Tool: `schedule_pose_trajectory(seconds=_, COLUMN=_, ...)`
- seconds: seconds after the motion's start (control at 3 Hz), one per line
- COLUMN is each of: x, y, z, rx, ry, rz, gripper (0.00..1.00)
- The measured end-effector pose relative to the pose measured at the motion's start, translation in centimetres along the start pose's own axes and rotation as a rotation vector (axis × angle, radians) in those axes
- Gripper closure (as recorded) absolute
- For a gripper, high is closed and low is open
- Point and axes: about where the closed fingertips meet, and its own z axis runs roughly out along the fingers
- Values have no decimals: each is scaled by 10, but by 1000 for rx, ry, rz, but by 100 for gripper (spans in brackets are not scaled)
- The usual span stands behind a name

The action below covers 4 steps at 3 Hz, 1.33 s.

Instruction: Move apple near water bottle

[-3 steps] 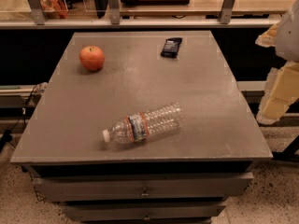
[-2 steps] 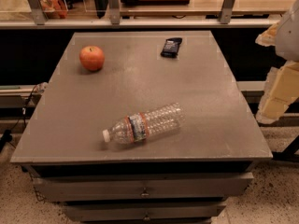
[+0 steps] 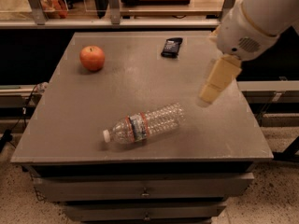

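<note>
The red-orange apple (image 3: 92, 58) sits at the far left of the grey table (image 3: 65, 111). The clear water bottle (image 3: 145, 123) lies on its side near the table's front middle, white cap pointing left. My gripper (image 3: 206, 97) hangs from the white arm (image 3: 252, 22) over the right part of the table, above the surface. It is to the right of the bottle and far to the right of the apple, and touches neither.
A small black packet (image 3: 172, 46) lies at the back of the table, right of centre. A counter with metal posts (image 3: 114, 6) runs behind the table. Drawers (image 3: 145, 188) sit below the table's front edge.
The arm has swung in from the right edge of the view, and the gripper now hangs over the table's right side. Apple, bottle and packet have not moved.
</note>
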Motion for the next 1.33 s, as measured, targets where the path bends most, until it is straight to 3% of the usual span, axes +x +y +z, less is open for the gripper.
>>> schedule_pose_trajectory(seconds=0.33, x=-67, y=-13, z=43, rx=-28, ry=-139, rz=22, gripper=0)
schedule_pose_trajectory(seconds=0.67, x=-82, y=-20, z=50, rx=-10, ry=-178, rz=29, gripper=0)
schedule_pose_trajectory(seconds=1.33, x=-87, y=-21, z=53, rx=7, ry=-205, rz=53, gripper=0)
